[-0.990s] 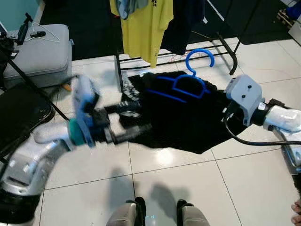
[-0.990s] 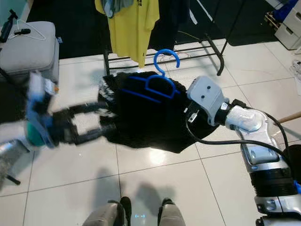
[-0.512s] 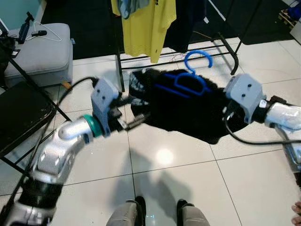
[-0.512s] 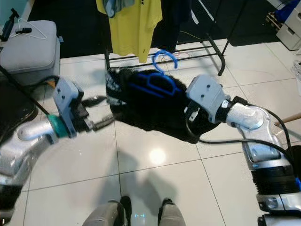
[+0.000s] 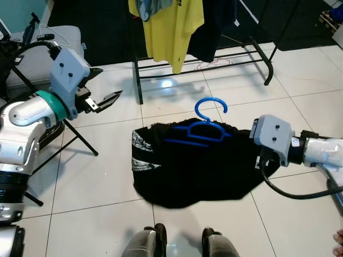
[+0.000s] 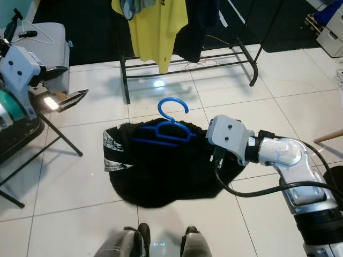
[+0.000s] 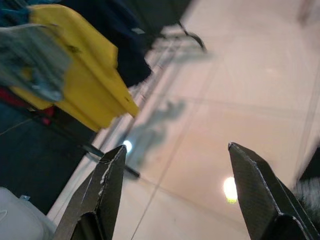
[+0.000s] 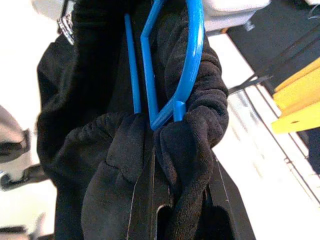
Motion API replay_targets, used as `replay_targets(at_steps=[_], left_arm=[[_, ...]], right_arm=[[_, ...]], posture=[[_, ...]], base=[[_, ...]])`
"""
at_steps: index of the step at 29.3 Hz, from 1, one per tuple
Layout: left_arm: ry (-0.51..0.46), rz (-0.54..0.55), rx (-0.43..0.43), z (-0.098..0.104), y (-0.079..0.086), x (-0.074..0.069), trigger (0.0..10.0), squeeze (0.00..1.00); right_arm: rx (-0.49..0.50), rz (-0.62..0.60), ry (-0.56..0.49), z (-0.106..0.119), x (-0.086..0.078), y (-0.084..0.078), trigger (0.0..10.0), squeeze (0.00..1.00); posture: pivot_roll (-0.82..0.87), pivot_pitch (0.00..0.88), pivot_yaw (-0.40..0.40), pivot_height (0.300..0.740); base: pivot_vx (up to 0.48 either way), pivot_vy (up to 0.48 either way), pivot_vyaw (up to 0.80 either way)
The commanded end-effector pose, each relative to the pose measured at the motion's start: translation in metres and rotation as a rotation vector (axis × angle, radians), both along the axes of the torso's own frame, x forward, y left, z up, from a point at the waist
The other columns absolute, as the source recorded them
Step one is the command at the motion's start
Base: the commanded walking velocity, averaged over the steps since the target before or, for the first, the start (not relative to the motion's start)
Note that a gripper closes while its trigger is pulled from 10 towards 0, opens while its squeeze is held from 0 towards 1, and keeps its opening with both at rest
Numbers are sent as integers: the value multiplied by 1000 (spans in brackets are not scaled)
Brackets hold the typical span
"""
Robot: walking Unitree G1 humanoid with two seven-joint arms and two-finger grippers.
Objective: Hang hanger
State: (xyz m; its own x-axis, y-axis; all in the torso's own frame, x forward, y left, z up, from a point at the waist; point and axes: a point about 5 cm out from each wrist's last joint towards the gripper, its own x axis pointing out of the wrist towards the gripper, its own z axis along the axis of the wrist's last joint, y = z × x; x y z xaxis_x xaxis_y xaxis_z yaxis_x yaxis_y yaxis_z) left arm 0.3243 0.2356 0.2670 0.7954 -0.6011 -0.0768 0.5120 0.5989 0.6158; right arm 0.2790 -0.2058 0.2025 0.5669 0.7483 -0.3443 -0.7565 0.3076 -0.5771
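Observation:
A blue plastic hanger (image 5: 201, 130) lies inside the neck of a black garment (image 5: 187, 174), its hook standing up free. The garment hangs low over the white tiles in front of my feet. My right gripper (image 8: 159, 200) is shut on a bunched fold of the garment right beside the hanger's neck (image 8: 175, 107); its fingers show on either side of the cloth. My left gripper (image 5: 111, 81) is open and holds nothing, raised far to the left of the garment. The clothes rack (image 5: 214, 63) stands beyond, with a yellow shirt (image 5: 172, 27) hanging from it.
A grey padded box (image 5: 37, 53) with a white wire hanger on it sits at the back left. A black folding stand (image 5: 75, 136) has its legs out under my left arm. Dark clothes hang beside the yellow shirt. A person's fingers (image 5: 337, 243) show at the lower right.
My left gripper has let go of the garment and drawn back up and to the left. The garment with its hanger has dropped lower, held only by my right gripper.

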Motion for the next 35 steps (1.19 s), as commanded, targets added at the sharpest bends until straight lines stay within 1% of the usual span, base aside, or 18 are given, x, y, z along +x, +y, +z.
replay_targets(at_steps=[1, 3, 5, 6, 7, 8, 9, 10, 12, 15, 19, 26, 27, 28, 29, 30, 31, 35], left_arm=[[32, -34, 42, -8, -1, -2, 10000, 0], [122, -155, 120, -17, -2, -14, 10000, 0], [207, -293, 169, -30, -15, -27, 10000, 0], [207, -293, 169, -30, -15, -27, 10000, 0], [234, -348, 162, -37, -26, -30, 10000, 0], [234, -348, 162, -37, -26, -30, 10000, 0], [246, -386, 144, -43, -36, -32, 10000, 0], [246, -386, 144, -43, -36, -32, 10000, 0], [259, -437, 115, -52, -52, -31, 10000, 0], [260, -451, 113, -54, -55, -31, 10000, 0], [242, -441, 49, -55, -66, -18, 10000, 0], [275, -461, 48, -57, -65, -19, 10000, 0], [282, -464, 55, -58, -64, -20, 6745, 0], [291, -467, 58, -60, -63, -21, 4275, 0], [298, -469, 60, -62, -63, -22, 3529, 0], [303, -470, 60, -63, -64, -23, 3529, 0], [308, -477, 59, -65, -65, -24, 0, 0], [326, -511, 50, -69, -69, -29, 0, 0]], right_arm=[[8, 37, -17, 6, -3, 5, 10000, 0], [-3, 50, -20, 9, -4, 5, 10000, 0], [3, 79, -25, 12, -4, 12, 10000, 0], [3, 79, -25, 12, -4, 12, 10000, 0], [11, 103, -32, 14, -4, 19, 10000, 0], [11, 103, -32, 14, -4, 19, 10000, 0], [18, 125, -37, 15, -5, 25, 10000, 0], [18, 125, -37, 15, -5, 25, 10000, 0], [22, 166, -44, 17, -6, 35, 10000, 0], [21, 176, -44, 17, -7, 36, 10000, 0], [12, 221, -56, 22, -8, 45, 10000, 0], [1, 247, -61, 25, -9, 49, 10000, 0], [0, 248, -64, 26, -9, 49, 10000, 0], [-2, 249, -67, 27, -9, 49, 10000, 0], [-2, 249, -71, 28, -8, 49, 10000, 0], [-3, 250, -73, 29, -8, 49, 10000, 0], [-4, 251, -77, 30, -8, 49, 10000, 0], [-12, 256, -88, 35, -6, 49, 10000, 0]], posture=[[-95, 130, 122, 740], [-84, 126, 121, 740], [-83, 125, 121, 740], [-83, 125, 121, 740], [-86, 123, 120, 740], [-86, 123, 120, 740], [-91, 121, 119, 740], [-91, 121, 119, 740], [-97, 117, 115, 740], [-97, 117, 115, 740], [-102, 108, 120, 740], [-103, 104, 120, 740], [-103, 104, 120, 740], [-103, 102, 120, 740], [-103, 102, 120, 740], [-103, 102, 120, 740], [-103, 102, 120, 740], [-106, 101, 120, 740]], base=[[0, 0, 0], [0, 0, 0], [0, 0, 0], [0, 0, 0], [0, 0, 0], [0, 0, 0], [0, 0, 0], [0, 0, 0], [0, 0, 0], [0, 0, 0], [0, 0, 0], [0, 0, 0], [0, 0, 0], [0, 0, 0], [0, 0, 0], [0, 0, 0], [0, 0, 0], [0, 0, 0]])
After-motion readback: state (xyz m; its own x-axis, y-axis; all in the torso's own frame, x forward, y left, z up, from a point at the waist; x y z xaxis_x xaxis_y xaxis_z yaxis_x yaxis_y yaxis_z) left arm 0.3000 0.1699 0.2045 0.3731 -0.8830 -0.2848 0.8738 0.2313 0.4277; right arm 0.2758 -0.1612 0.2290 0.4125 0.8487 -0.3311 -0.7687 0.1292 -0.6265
